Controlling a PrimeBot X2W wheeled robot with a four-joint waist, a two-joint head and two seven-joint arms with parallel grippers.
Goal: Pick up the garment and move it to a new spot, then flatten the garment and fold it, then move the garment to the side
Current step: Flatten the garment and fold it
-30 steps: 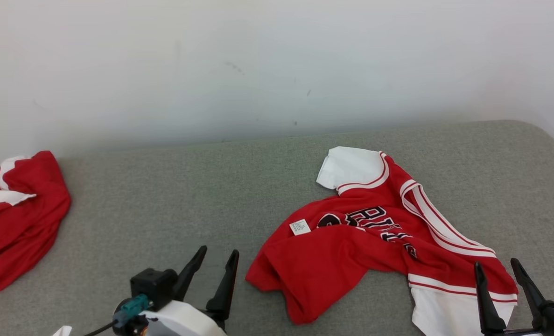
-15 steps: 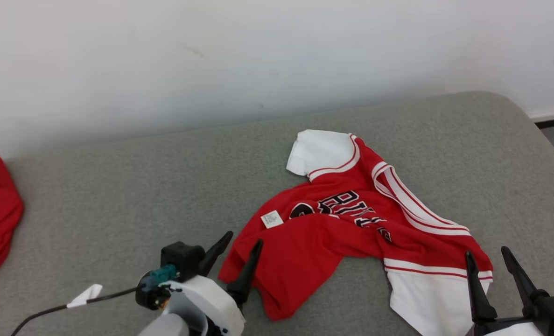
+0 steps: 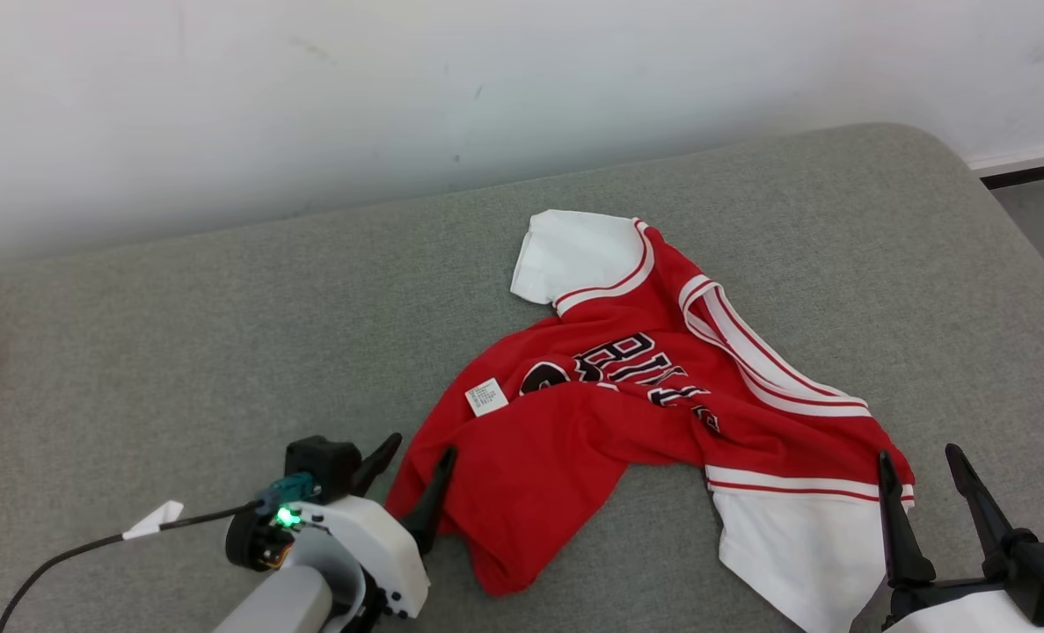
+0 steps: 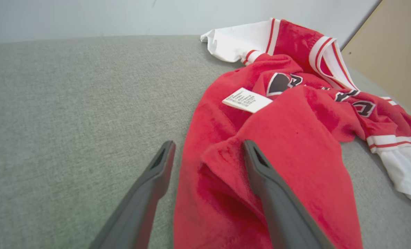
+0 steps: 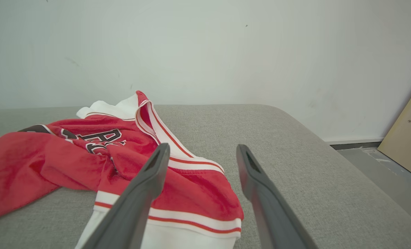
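Both sets of jaws gape wide, gripping nothing. Jersey (image 3: 662,413) lies crumpled on the cushion (image 3: 222,352); left jaws straddle its red hem fold, right jaws hover at its white-banded corner, lined up, I'd guess, for a two-point lift.

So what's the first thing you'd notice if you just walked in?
The crumpled red and white jersey jumps out, sprawled on the grey cushion with black lettering. Then the left gripper, open at its near red edge, and the right gripper, open by its white sleeve.
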